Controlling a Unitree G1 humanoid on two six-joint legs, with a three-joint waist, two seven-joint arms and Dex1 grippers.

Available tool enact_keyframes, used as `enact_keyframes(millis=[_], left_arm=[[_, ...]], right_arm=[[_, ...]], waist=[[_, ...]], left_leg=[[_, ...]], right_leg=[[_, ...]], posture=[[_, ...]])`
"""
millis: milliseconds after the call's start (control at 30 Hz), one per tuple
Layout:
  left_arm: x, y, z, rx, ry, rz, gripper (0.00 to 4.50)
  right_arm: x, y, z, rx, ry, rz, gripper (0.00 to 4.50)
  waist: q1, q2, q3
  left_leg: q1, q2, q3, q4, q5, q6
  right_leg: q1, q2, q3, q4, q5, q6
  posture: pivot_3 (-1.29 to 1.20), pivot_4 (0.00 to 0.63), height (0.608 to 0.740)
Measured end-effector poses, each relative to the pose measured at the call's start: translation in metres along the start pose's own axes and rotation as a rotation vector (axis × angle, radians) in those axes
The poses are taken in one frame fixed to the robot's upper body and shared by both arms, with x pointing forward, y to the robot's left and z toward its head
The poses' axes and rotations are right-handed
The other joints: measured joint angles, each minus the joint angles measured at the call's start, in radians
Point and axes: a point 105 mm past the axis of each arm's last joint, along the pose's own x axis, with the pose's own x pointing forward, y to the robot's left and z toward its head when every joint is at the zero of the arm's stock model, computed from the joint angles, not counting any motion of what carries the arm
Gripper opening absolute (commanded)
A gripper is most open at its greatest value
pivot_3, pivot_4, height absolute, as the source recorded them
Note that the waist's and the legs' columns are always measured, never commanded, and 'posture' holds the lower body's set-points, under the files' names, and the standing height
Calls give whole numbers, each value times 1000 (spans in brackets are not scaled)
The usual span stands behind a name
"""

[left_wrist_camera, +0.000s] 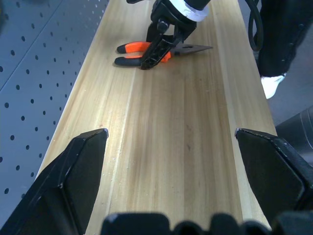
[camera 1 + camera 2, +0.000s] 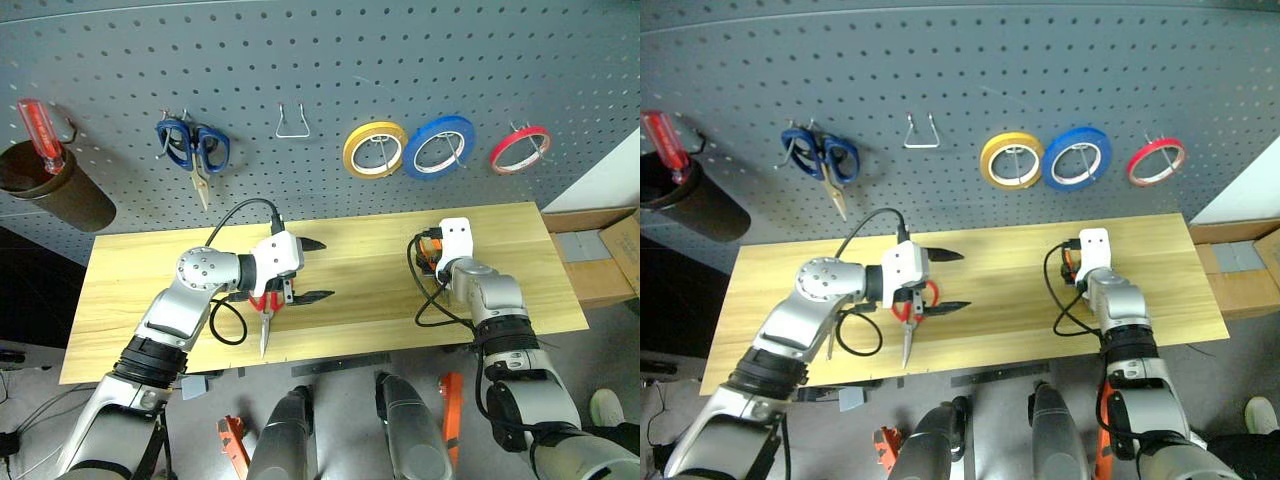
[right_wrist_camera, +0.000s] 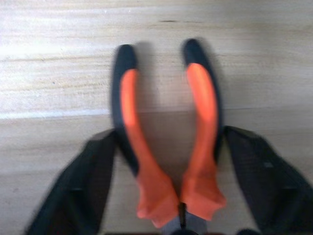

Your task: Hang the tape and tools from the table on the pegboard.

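Note:
My right gripper (image 3: 168,139) is down on the orange-and-black pliers (image 3: 132,112), which lie flat on the table (image 2: 370,300) at the right. Its fingers (image 3: 83,186) press against the outsides of both handles. My left gripper (image 2: 322,269) hovers open over the middle of the table, and the red-handled scissors (image 2: 265,310) lie just below and behind its fingers. The thin red tape (image 2: 519,149) hangs on a hook at the right of the pegboard (image 2: 330,60).
Also on the pegboard are a yellow roll (image 2: 374,149), a blue roll (image 2: 438,146), blue-handled scissors (image 2: 193,146) and a bare wire hook (image 2: 291,124). A red-handled screwdriver (image 2: 40,135) stands in a brown cup (image 2: 60,190) at the far left. A cardboard box (image 2: 600,260) sits beyond the table's right end.

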Motion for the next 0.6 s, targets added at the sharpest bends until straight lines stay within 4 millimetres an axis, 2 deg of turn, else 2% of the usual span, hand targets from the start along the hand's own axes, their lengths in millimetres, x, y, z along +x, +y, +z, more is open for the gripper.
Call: enact_keyframes(millis=[200, 333, 400, 500, 600], left_arm=[[-1, -3, -4, -16, 7, 7, 4500], [-10, -1, -11, -104, -4, 72, 4500], [-20, -1, -14, -164, -14, 113, 4500], [-30, -3, -13, -231, -35, 154, 4500], [-42, -3, -12, -291, -60, 221, 4500]], right_arm=[[0, -1, 0, 8, 4, -2, 2656], [-10, 5, -6, -15, -6, 8, 2656], [-25, 22, -6, -21, -37, 40, 2656], [-54, 50, 4, -18, -118, 100, 2656], [-93, 80, 18, -27, -245, 173, 2656]], waist=[[0, -2, -1], [-1, -1, -1], [-4, -1, -1], [-8, -1, -1], [-6, -1, -1]], left_leg=[[0, 0, 0, 0, 0, -1], [-1, 1, 0, -1, 2, -3], [-3, 2, -1, -1, 2, -3], [-7, 2, 0, -1, 2, -3], [-7, 1, -1, -1, 2, -3]], right_leg=[[0, 0, 0, 0, 0, 0], [-2, 0, 0, 1, 0, 0], [-6, 0, 2, 2, 0, 0], [-13, 0, 5, 10, 0, 0], [-14, 0, 5, 9, 0, 0]], posture=[[-135, 336, 740], [-138, 336, 740], [-137, 337, 740], [-134, 339, 740], [-124, 340, 740]])
